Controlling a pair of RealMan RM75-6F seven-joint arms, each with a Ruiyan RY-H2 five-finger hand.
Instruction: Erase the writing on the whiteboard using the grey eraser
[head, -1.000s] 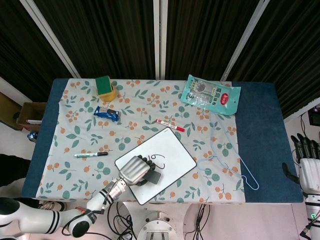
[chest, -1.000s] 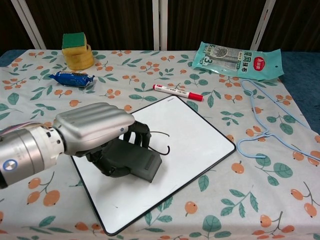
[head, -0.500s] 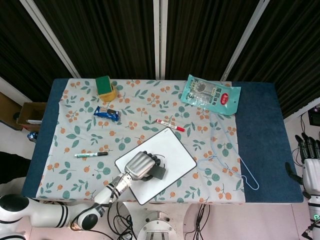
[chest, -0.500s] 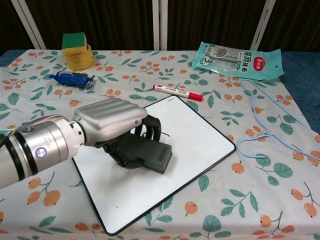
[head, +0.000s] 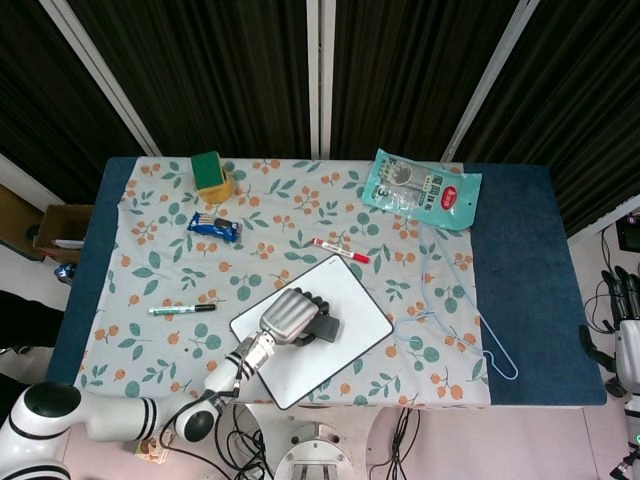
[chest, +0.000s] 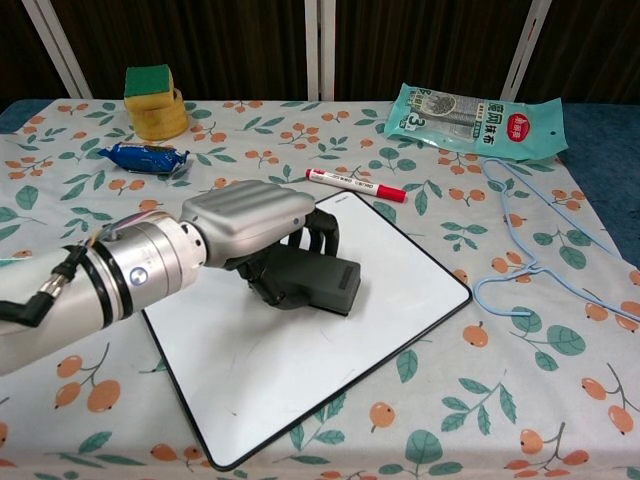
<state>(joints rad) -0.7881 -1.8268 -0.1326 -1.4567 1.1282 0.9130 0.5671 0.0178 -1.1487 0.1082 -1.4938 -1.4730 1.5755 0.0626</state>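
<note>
The whiteboard lies tilted at the table's near middle. My left hand grips the dark grey eraser and presses it flat on the board's middle. The writing's former spot is under the hand and eraser; the bare parts of the board show only faint smudges. My right hand hangs off the table's right edge, holding nothing, fingers open; it does not show in the chest view.
A red marker lies just beyond the board. A blue hanger and a pack of cleaning cloths sit to the right. A green pen, a blue wrapper and a green-yellow sponge are at the left.
My left hand has slid the eraser up and to the right across the board, over the black scribble, which no longer shows. My right hand has stayed at about the same height at the frame's right edge.
</note>
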